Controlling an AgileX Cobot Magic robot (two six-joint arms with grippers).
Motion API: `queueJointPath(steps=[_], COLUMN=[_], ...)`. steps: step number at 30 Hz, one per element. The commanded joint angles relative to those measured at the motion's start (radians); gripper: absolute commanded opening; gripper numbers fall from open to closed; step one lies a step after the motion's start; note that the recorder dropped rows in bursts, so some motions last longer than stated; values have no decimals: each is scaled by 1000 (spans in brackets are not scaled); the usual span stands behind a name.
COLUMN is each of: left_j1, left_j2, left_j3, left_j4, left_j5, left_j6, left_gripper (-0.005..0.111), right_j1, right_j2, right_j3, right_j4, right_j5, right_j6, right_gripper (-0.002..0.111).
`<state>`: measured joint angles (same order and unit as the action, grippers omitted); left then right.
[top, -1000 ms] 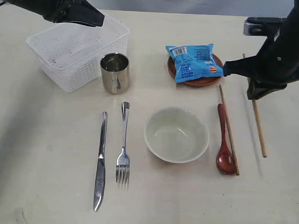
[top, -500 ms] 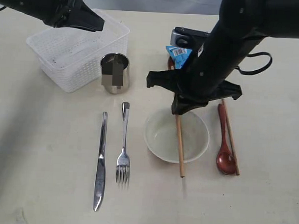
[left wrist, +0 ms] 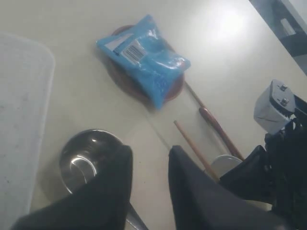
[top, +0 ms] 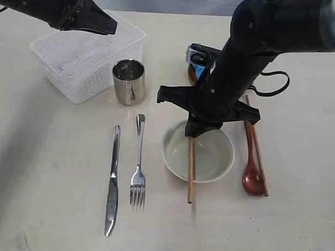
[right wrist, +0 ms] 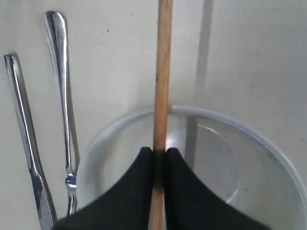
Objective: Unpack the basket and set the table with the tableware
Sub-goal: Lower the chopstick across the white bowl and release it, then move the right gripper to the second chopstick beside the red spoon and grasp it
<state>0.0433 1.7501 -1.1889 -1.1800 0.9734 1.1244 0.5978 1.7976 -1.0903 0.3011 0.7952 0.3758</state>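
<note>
My right gripper (top: 193,131) is shut on one brown chopstick (top: 190,176), which hangs over the left half of the cream bowl (top: 213,160). The wrist view shows the stick (right wrist: 162,72) pinched between the jaws (right wrist: 159,152) above the bowl (right wrist: 230,129). The other chopstick (top: 257,145) lies beside the dark red spoon (top: 252,164). Fork (top: 138,168) and knife (top: 113,181) lie left of the bowl, behind them the steel cup (top: 128,80). My left gripper (top: 107,25) hovers open over the white basket (top: 76,62), holding nothing (left wrist: 150,151).
The blue snack packet (left wrist: 144,60) lies on the reddish-brown plate (left wrist: 113,72) behind the bowl; in the exterior view my right arm hides most of both. The table (top: 45,154) is bare at the front left and far right.
My right arm has swung from the right side of the table leftward, carrying the chopstick across the spoon to over the bowl. The left arm has stayed put.
</note>
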Motion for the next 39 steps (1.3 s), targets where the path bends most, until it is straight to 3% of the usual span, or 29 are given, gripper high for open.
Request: queueJointPath(steps=[1,5,11,21,30,39], left_j1=[3,3,3,3,3,3], left_j2=[-1,-1,-1,-1,-1,-1], left_j3=[7,7,7,7,7,7], left_j4=[-9,-9,-9,-9,-9,-9], left_j5=[6,6,6,6,6,5], left_j6=[4,4,4,4,4,12], left_gripper=[26,26,26,26,26,26], right_j1=[0,0,0,-16,-183,-224], right_j2=[2,2,2,-93,-230,-162], right_j3=[-2,-2,-2,-2,7,213], right_j4=[0,0,-7,-105,-348,-402], right_j5=[-2,-2,-4,9,147,-76], right_j6=[5,5,5,13,54,73], right_gripper=[0,6,44,41,41,41])
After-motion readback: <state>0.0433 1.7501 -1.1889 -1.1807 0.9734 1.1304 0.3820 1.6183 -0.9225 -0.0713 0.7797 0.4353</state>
